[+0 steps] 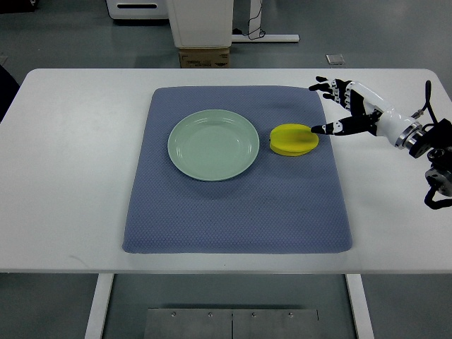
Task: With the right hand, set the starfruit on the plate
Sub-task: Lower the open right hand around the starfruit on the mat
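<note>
White bench [70,176] carries a blue mat [233,212]; our right robot hand [344,106], fingers spread and empty, nears the starfruit [293,140] right of centre. A nudge could shove it off before reaching the plate [213,145].

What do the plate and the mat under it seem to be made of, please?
The plate looks like glazed ceramic or melamine: pale green, smooth, with a soft sheen. The mat looks like woven or foam-backed fabric: blue-grey, matte, with a fine dotted texture.

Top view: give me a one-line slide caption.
Open right hand reaches toward the starfruit beside the empty plate on the mat.
</note>
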